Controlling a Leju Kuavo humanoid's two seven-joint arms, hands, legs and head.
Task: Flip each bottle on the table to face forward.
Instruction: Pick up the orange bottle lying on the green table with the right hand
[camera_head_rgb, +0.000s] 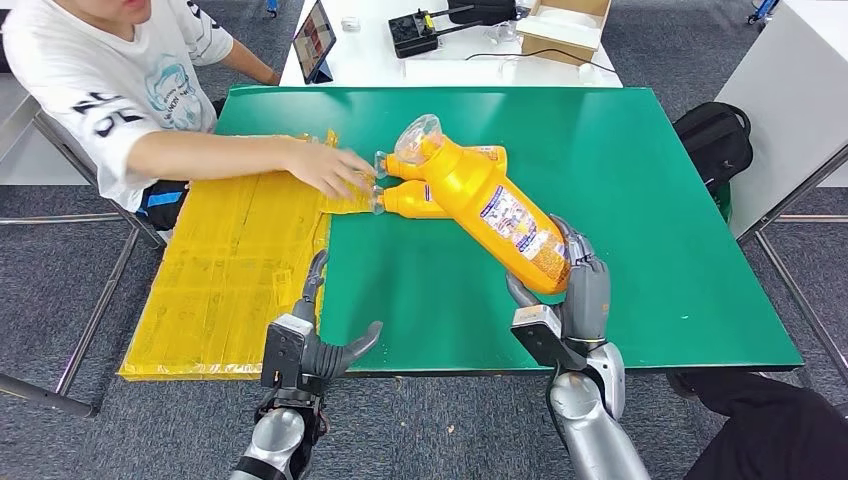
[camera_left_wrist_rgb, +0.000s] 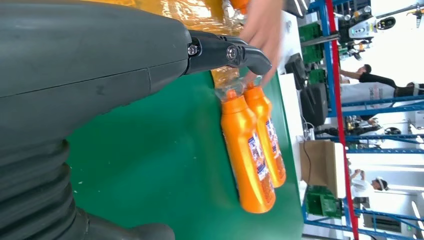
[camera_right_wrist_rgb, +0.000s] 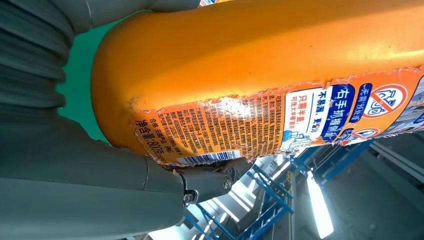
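The right hand is gripping one big orange bottle by its base end, fingers wrapped round the bottom, and is holding it tilted over the green tabletop with the clear cap end pointing away toward the far side. In the right wrist view the bottle's back label, fine print and barcode, is facing that camera, so I judge this one to be mid-turn, not yet laid down facing forward.

Two more bottles are lying side by side on the tabletop just beyond it, caps pointing toward the yellow sheet. A person's hand is reaching across the sheet and touching them at the cap end. In the left wrist view their labels are showing along the upper sides, but whether they count as already facing forward I cannot tell from here.

The left hand is hovering at the near edge of the tabletop, by the sheet's corner, fingers spread apart and holding nothing, well short of the bottles.

So, as I judge it, the task is somewhere in the middle: one bottle in hand being turned, two lying there possibly still to do.
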